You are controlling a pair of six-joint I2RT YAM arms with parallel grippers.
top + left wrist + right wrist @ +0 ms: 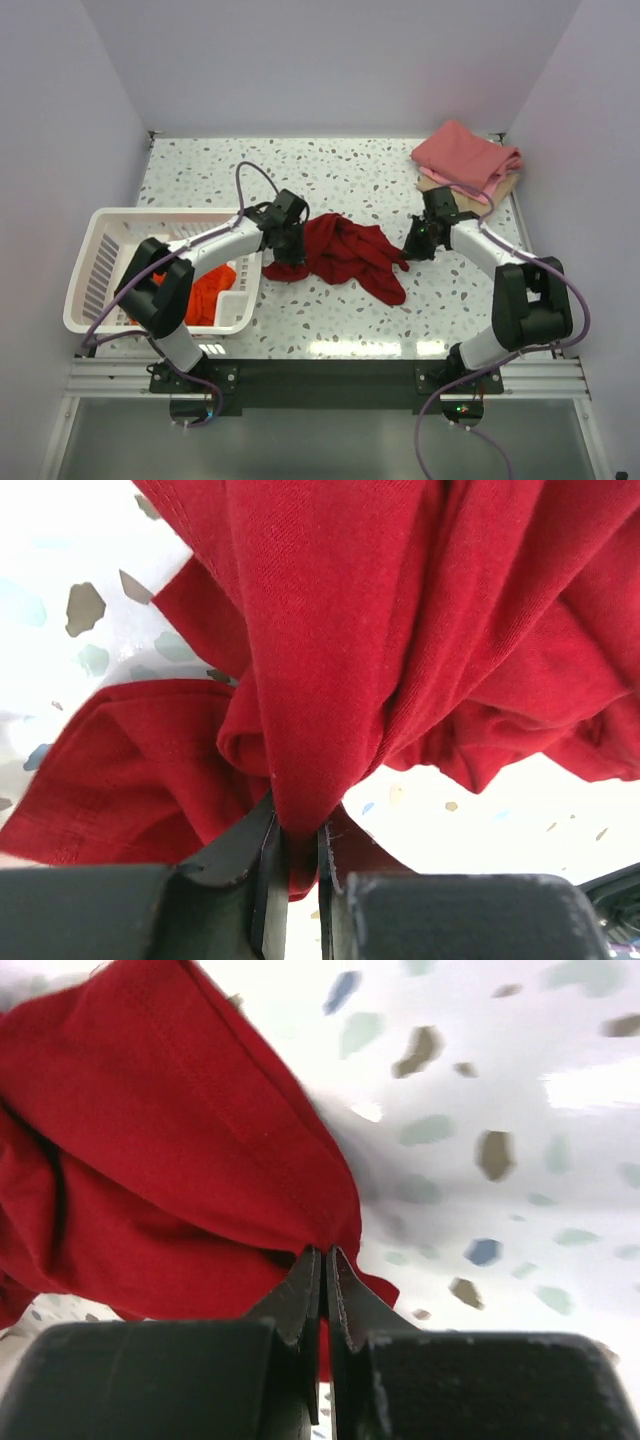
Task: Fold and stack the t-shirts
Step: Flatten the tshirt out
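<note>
Left gripper [288, 252] pinches the left end of the dark crimson t-shirt [345, 256], its jaws drawn narrow on a gathered fold of cloth; in the left wrist view the fabric runs down between the two dark fingers [238, 865] and bunches in thick twists above them; right gripper [412, 246] grips the shirt's opposite end, jaws nearly closed on a thin edge of red cloth, as the right wrist view shows, with the speckled table [340, 165] bright behind it; the crimson shirt lies crumpled at the middle of the table between the two grippers, one lobe trailing toward the near edge; the bright orange-red t-shirt [208, 290] sits heaped inside the white slotted basket [98, 228] at the left side, partly hidden by the left arm [215, 242]; the folded pink t-shirt [466, 155] rests on top of the folded tan t-shirt [508, 184] in the far right corner, just beyond the right gripper and apart from the crimson one
</note>
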